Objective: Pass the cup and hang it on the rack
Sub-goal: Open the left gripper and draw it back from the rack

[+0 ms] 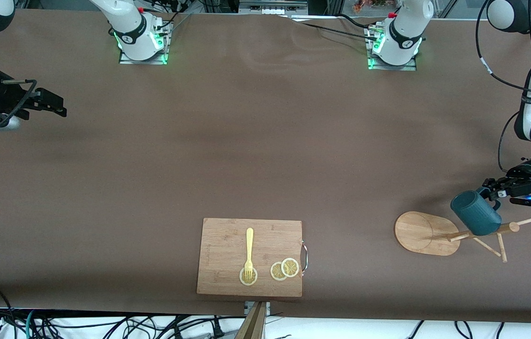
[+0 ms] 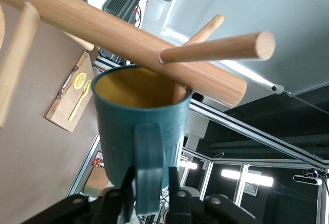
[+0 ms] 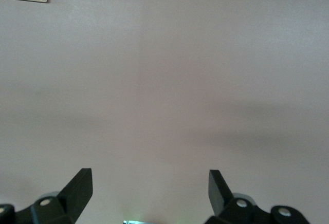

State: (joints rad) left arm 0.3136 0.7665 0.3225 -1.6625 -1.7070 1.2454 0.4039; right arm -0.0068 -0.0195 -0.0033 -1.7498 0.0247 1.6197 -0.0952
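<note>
Nearest the front camera, at 6 o'clock on the table [image 1: 152, 165], a cutting board [image 1: 227, 235] carries a yellow fork [image 1: 249, 249] and 3 lemon slices [image 1: 284, 269], none of them part of the job. Farther up and toward the left arm's end, at about 4 o'clock, the rack [image 1: 423, 233] stands on its oval base, its post leaning toward the table edge as the high camera sees it. Over its pegs the left gripper [image 1: 490, 192] is letting go of the loop handle of the cup [image 1: 475, 214], fingers [image 2: 175, 185] opening on either side of the loop, which leaves the mug's mouth free. From the left wrist camera the teal cup hangs tilted with 1 peg [image 2: 216, 52] crossing just above its rim and another entering its mouth, so hanging appears under way but unfinished. At 10 o'clock the right gripper [image 1: 53, 107] waits over bare tabletop, its fingers [image 3: 77, 189] spread wide and empty, apparently parked clear of the rack.
</note>
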